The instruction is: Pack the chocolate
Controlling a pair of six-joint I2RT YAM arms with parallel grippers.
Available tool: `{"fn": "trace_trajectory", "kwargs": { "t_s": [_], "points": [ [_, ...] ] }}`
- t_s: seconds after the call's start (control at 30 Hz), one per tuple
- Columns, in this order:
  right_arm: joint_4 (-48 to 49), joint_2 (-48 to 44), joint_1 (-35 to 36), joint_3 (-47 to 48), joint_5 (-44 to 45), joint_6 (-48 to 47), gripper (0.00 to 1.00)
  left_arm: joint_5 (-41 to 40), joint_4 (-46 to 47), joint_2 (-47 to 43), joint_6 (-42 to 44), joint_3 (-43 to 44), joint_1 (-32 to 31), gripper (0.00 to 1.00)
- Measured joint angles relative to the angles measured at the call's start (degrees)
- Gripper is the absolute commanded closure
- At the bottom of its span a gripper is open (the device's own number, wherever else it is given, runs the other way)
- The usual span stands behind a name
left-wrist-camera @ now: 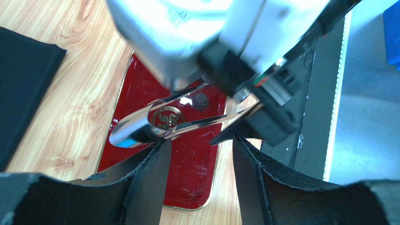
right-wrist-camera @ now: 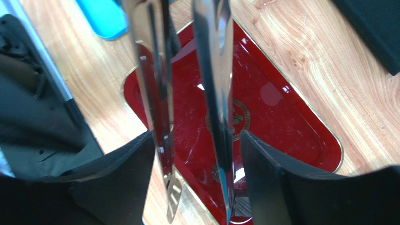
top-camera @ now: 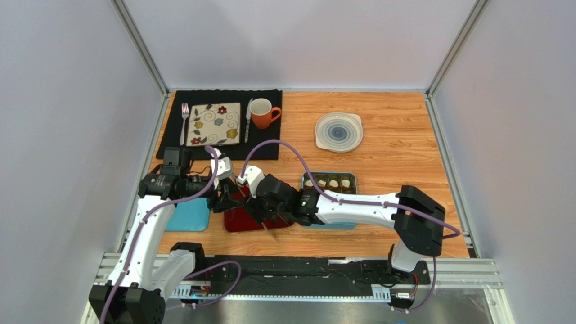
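Note:
Several cream chocolates [top-camera: 329, 183] lie in a row in the teal box [top-camera: 305, 179]. One dark chocolate [left-wrist-camera: 201, 101] lies on the red tray [left-wrist-camera: 197, 164], which also shows in the top view [top-camera: 238, 221] and the right wrist view [right-wrist-camera: 281, 117]. My right gripper [top-camera: 265, 210] [right-wrist-camera: 197, 138] is open around metal tongs [right-wrist-camera: 213, 84] over the tray, both tong arms between its fingers. The bend of the tongs [left-wrist-camera: 127, 133] points towards my left gripper [top-camera: 226, 198] [left-wrist-camera: 199, 140], which is open, its left finger right beside that bend.
A teal lid [top-camera: 188, 214] lies left of the tray. A black placemat [top-camera: 223, 142] at the back holds a flowered plate [top-camera: 214, 124], a fork [top-camera: 184, 121], a knife [top-camera: 248, 118] and an orange mug [top-camera: 262, 113]. A round white container [top-camera: 339, 131] stands at the back right.

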Motion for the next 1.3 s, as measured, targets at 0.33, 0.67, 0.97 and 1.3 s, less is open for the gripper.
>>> {"fn": "trace_trajectory", "kwargs": {
  "t_s": [0.33,0.67,0.97,1.3],
  "points": [
    [0.33,-0.02,0.02,0.44,1.09,-0.52,0.68,0.15,-0.59,-0.15,0.24,0.44,0.0,0.41],
    [2.01,-7.67,0.02,-0.85,3.67,0.22,0.66,0.0,-1.27,-0.2,0.24,0.61,0.0,0.41],
    [5.11,-12.85,0.04,-3.69,6.97,0.79,0.66,-1.92,-0.48,-0.81,-0.92,0.74,0.0,0.43],
    [11.98,-13.99,0.02,-11.04,15.65,1.6,0.67,-16.7,20.02,6.4,-16.72,-7.67,0.0,0.43]
  ]
}}
